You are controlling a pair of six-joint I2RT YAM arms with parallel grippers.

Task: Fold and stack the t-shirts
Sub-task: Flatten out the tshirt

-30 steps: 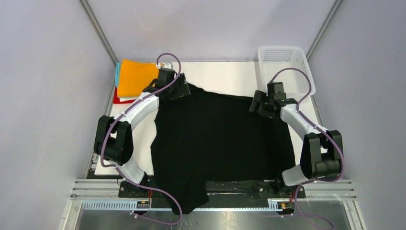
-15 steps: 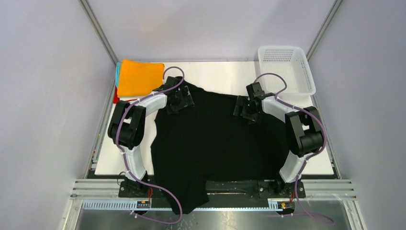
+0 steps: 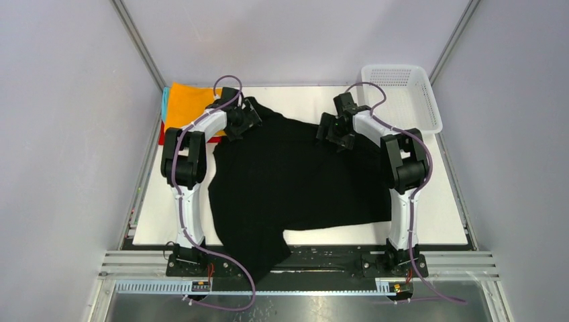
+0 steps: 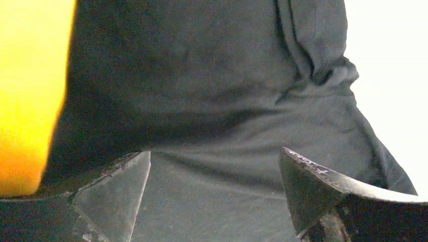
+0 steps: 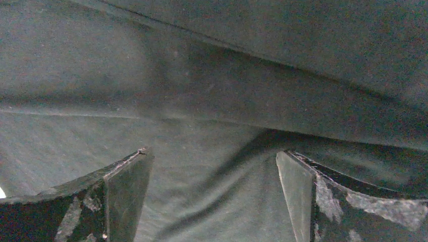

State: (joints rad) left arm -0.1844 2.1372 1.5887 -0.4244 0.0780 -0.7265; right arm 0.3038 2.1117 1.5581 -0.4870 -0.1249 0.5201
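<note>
**A:** The left hand [image 3: 243, 123]: is it gripping anything?

**B:** No. From above it's hanging spread open over the far left shoulder of the black t-shirt [image 3: 302, 181], and the right hand [image 3: 333, 131] is doing the same on the far right. The shirt is lying unfolded across the tabletop [image 3: 302, 100], with one part drooping over the near edge. I'd say they're lining up along the shirt's far side so the cloth comes up evenly.

**A:** And the finished ones?

**B:** The orange folded shirt [image 3: 184, 100] is sitting in the far left corner, off to the side of the work. The basket [image 3: 399, 90] is standing at the far right.

**A:** What is the left wrist camera showing?

**B:** The fingers [image 4: 121, 191] are gaping wide and bunched black cloth is lying between them, with nothing pinched. The orange one is showing just beside it.

**A:** And the right wrist?

**B:** Much the same. The fingers [image 5: 126, 186] are parted wide over a long crease in the black cloth and aren't clamping it.
</note>
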